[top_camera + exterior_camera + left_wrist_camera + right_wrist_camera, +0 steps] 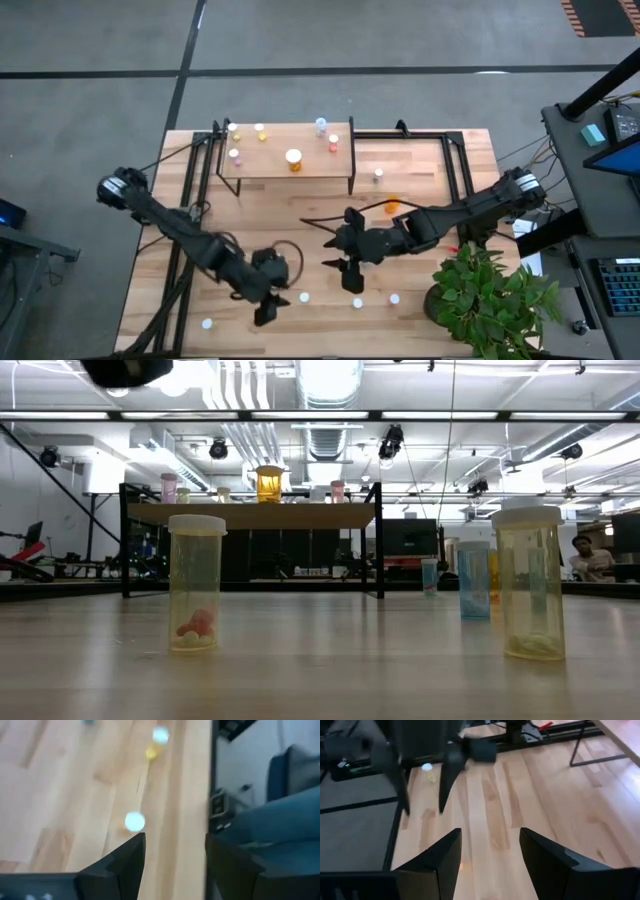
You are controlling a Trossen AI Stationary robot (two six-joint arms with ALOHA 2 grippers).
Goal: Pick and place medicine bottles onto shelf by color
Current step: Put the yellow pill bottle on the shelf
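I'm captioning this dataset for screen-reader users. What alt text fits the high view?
Seen from above, two dark arms reach over a wooden table, the left gripper and right gripper both empty with jaws open near its front. A small shelf at the back holds several medicine bottles; others stand scattered on the table, beside a green plant.

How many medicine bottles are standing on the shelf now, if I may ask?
6 medicine bottles on the shelf: two at its far-left corner, one near-left, the orange bottle mid-front, two far-right; small ones could be hidden.
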